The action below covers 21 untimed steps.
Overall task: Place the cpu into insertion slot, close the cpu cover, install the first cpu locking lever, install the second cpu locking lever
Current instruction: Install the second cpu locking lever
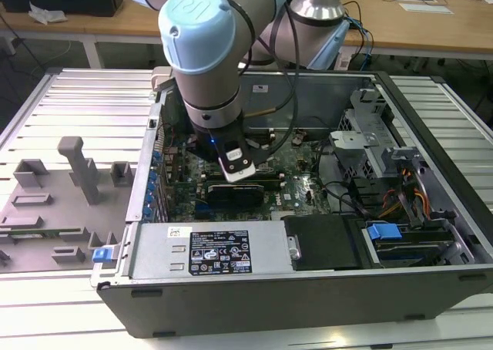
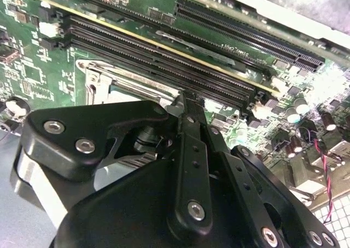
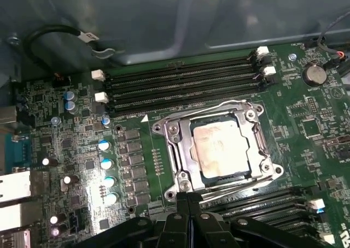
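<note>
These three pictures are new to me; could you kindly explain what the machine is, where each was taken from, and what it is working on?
It is a robot arm reaching into an open computer case. The exterior view looks on from off the arm; both wrist views come from cameras riding near its wrist. In the first wrist view, the cpu sits in the insertion slot, with the cpu cover down around it, between rows of black memory slots. The hand is shut, its tips at the socket's edge, holding nothing visible.
</note>
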Each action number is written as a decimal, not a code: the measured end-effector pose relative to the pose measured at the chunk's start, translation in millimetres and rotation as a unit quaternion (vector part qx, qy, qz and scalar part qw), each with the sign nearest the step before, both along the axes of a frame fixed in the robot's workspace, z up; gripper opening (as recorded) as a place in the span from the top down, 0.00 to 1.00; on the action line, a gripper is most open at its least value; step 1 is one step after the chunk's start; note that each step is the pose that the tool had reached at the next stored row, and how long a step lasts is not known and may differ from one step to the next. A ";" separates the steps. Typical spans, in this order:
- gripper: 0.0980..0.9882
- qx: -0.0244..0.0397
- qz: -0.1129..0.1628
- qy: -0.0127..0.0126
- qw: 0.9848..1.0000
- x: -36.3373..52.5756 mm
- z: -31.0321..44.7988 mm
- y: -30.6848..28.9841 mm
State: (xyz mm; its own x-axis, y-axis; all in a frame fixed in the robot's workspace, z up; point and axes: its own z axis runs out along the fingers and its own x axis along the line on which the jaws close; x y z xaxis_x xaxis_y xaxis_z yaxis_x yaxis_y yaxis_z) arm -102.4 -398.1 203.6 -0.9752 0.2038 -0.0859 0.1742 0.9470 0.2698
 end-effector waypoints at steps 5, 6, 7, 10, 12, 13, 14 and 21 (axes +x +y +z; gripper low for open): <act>0.99 0.000 0.000 0.000 1.000 -0.5 -1.6 1.6; 0.99 0.000 0.000 0.000 1.000 -0.7 -1.7 2.4; 0.99 0.000 0.000 0.000 1.000 -1.1 -1.9 4.0; 0.99 0.001 0.000 0.000 1.000 -2.2 -2.5 7.4; 0.99 0.001 0.000 0.000 1.000 -3.7 -3.2 10.0; 0.99 0.000 0.000 0.000 1.000 -4.2 -3.2 11.6; 0.99 0.000 0.000 0.000 1.000 -4.3 -3.2 12.1; 0.99 -0.003 0.000 0.000 1.000 -4.3 14.6 12.3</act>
